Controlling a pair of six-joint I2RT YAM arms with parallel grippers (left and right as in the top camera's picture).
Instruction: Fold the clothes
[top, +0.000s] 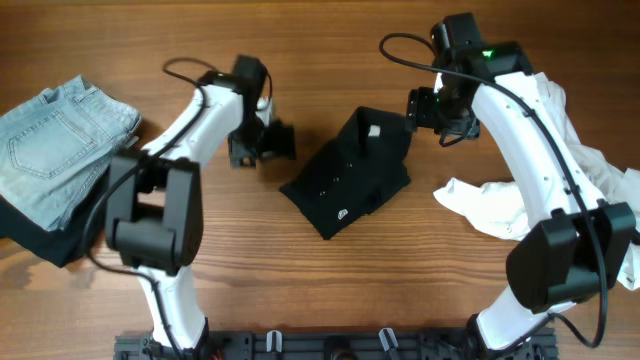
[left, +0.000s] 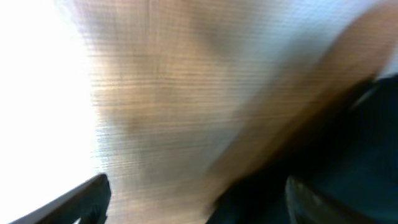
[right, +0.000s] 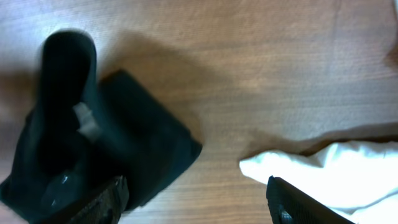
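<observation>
A black shirt (top: 350, 175) lies folded into a rough rectangle at the table's middle, with a white label and small logo showing. It shows in the right wrist view (right: 106, 149) at lower left and as a dark blur in the left wrist view (left: 367, 149). My left gripper (top: 268, 142) is open and empty just left of the shirt. My right gripper (top: 428, 110) is open and empty at the shirt's upper right corner. A crumpled white garment (top: 540, 190) lies at the right, also in the right wrist view (right: 329, 171).
Folded light-blue jeans (top: 55, 140) rest on a dark garment (top: 45, 235) at the left edge. The wooden table (top: 300, 290) fills the frame. A black rail runs along the front edge.
</observation>
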